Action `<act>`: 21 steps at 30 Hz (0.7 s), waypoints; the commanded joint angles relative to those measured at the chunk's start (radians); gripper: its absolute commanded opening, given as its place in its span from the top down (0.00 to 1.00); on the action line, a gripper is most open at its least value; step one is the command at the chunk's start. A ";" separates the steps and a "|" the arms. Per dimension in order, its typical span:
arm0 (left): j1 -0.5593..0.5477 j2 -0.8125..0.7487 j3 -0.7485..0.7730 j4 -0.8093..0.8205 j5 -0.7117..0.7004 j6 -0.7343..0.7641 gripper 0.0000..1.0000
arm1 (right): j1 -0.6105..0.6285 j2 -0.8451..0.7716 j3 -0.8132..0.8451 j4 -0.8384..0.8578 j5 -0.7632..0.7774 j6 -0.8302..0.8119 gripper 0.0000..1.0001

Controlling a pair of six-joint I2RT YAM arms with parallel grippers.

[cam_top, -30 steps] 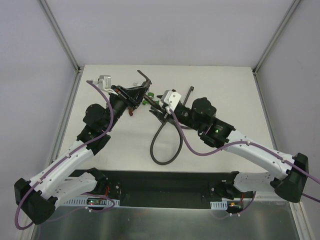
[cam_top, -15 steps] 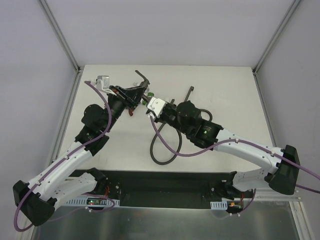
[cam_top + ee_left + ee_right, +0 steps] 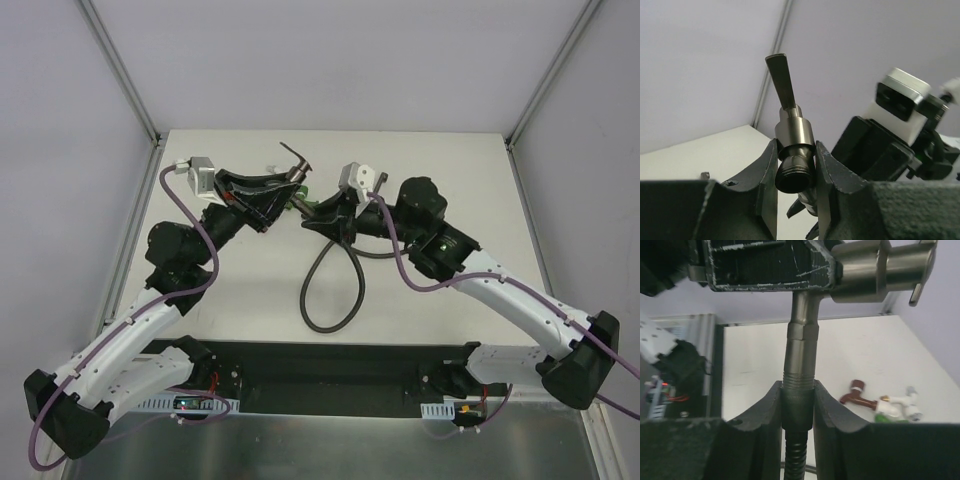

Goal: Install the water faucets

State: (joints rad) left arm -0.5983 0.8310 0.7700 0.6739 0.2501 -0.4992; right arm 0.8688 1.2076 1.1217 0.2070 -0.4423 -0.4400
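The grey metal water faucet (image 3: 792, 135) with its lever handle up is clamped between my left gripper's (image 3: 796, 170) fingers, above the table's far middle (image 3: 293, 172). In the right wrist view its threaded stem (image 3: 801, 350) runs down into the knurled end nut (image 3: 797, 407) of the dark flexible hose (image 3: 330, 290). My right gripper (image 3: 797, 412) is shut on that nut, facing the left gripper (image 3: 285, 188) from the right (image 3: 320, 218). Red (image 3: 857, 395), white (image 3: 900, 402) and green (image 3: 885, 415) plastic faucets lie together on the table below.
The hose hangs from the nut and loops across the table's middle toward the near edge. The right arm's white wrist camera (image 3: 902, 97) sits close to the right of the metal faucet. Grey walls with metal corner posts (image 3: 120, 70) ring the white table (image 3: 450, 170).
My right gripper has closed onto the hose's end nut, after swinging left and then back right and farther away. The left gripper has raised the metal faucet slightly.
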 commanded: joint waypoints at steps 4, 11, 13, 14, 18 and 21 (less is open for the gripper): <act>0.018 0.043 0.061 0.158 0.474 0.036 1.00 | -0.142 0.009 0.052 0.298 -0.415 0.386 0.98; 0.032 0.051 0.089 0.158 0.604 0.074 1.00 | -0.182 0.066 0.079 0.446 -0.553 0.575 0.98; 0.035 0.053 0.091 0.144 0.580 0.074 1.00 | -0.188 0.082 0.089 0.469 -0.573 0.618 0.98; 0.035 0.051 0.089 0.138 0.556 0.076 1.00 | -0.189 0.086 0.089 0.480 -0.570 0.621 0.97; 0.035 0.036 0.084 0.049 0.385 0.097 1.00 | -0.212 0.063 0.064 0.471 -0.523 0.604 0.58; 0.035 0.017 0.086 -0.057 0.177 0.122 1.00 | -0.226 0.027 0.059 0.379 -0.468 0.510 0.37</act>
State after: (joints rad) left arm -0.5602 0.8818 0.8387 0.7155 0.5869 -0.4065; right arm 0.6704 1.3006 1.1324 0.5388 -0.9749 0.1219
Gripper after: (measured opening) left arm 0.247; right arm 0.560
